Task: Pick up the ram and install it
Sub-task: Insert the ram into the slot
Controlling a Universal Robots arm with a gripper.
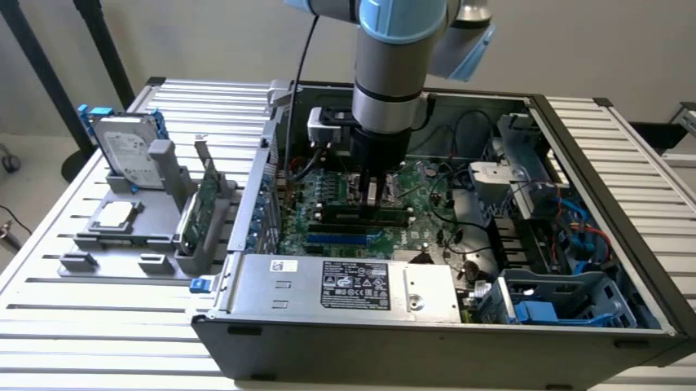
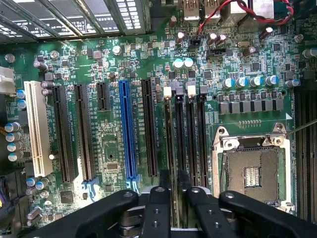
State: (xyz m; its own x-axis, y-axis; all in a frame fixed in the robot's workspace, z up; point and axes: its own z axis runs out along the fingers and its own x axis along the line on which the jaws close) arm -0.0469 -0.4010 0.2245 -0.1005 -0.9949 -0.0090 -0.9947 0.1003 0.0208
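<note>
Gripper is lowered into the computer case, fingers slightly parted astride the ram. Ram is seated upright in a motherboard memory slot.

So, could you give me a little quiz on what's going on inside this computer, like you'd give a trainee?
1. True or false: the gripper hangs over the grey holder outside the case.
2. Among the motherboard's long black slots, one stands out in: A red, B blue, C yellow?
3. Which flat silver part stands at the back of the holder?
Key: 1 false, it is inside the computer case, over the motherboard. 2 B, the blue slot. 3 the hard drive.
</note>
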